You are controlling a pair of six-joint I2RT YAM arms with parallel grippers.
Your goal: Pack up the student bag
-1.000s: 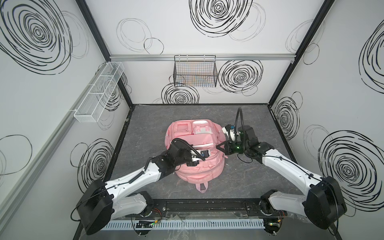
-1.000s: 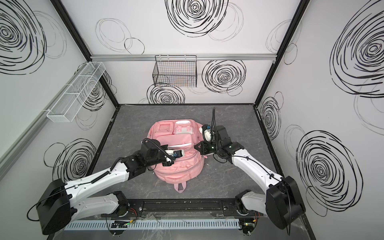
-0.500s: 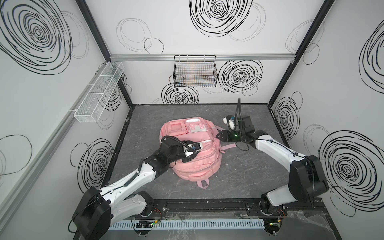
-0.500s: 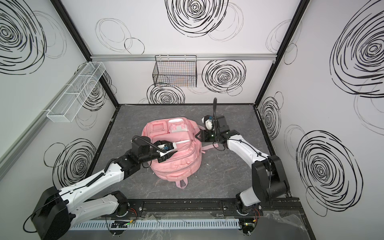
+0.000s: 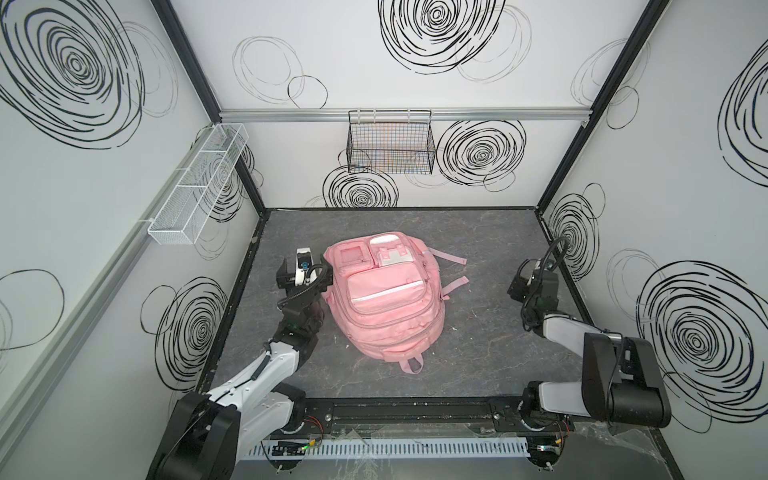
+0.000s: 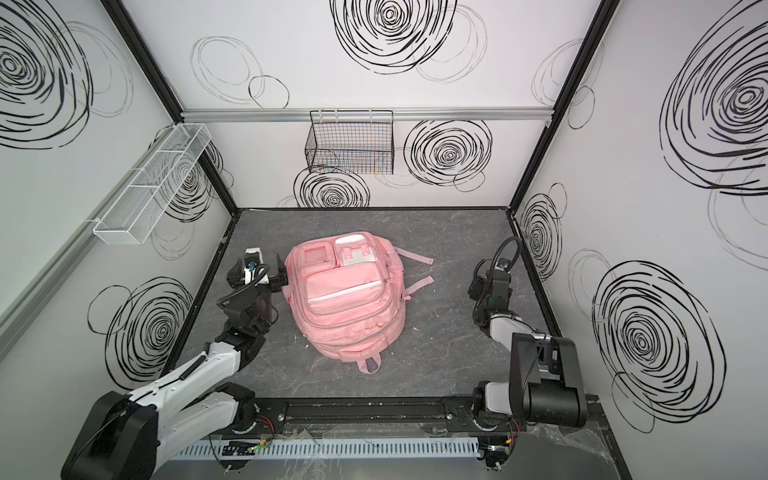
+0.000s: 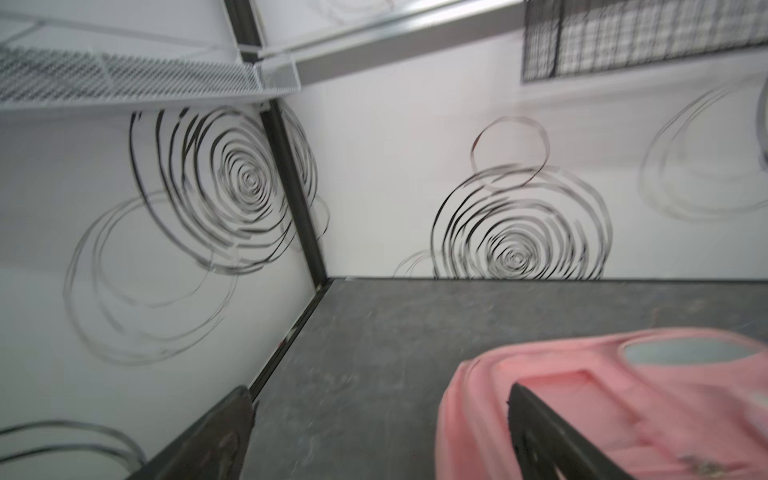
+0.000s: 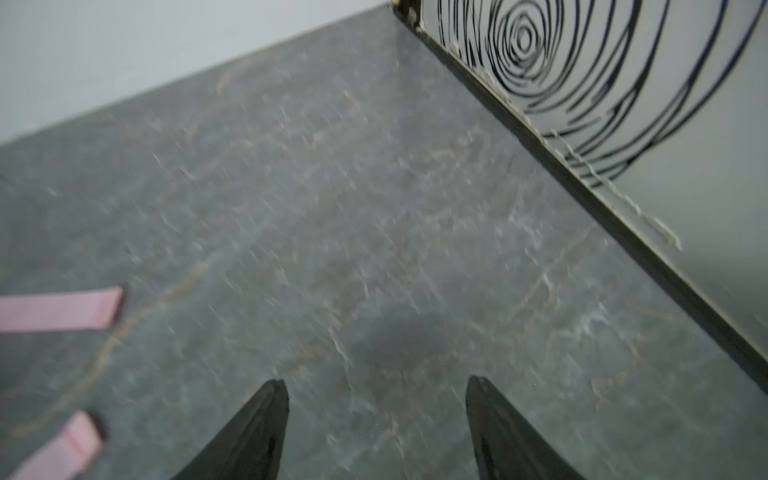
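While the student bag (image 5: 390,307) lies flat near the middle of the grey table (image 5: 478,340), front pockets facing up, neither arm holds it. In both top views its white-trimmed pocket faces upward (image 6: 345,299). Its carry loop points toward the front edge, and its pink straps (image 5: 449,257) trail onto the surface toward the right edge.

The left gripper (image 5: 305,272) stands just beside the bag's left side, near its far corner, with its jaws spread wide and nothing between them. In the left wrist view one dark finger (image 7: 536,428) overlaps the pink fabric (image 7: 623,399). That view is blurred, so whether the finger touches the bag cannot be told.

The right gripper (image 5: 534,278) sits close to the table's right edge, well apart from the bag. The right wrist view shows its jaws parted (image 8: 374,380) over bare table, with two strap ends (image 8: 62,309) lying off to one side.

A black wire basket (image 5: 390,145) hangs on the back wall, and a white mesh tray (image 5: 199,187) on the left wall.
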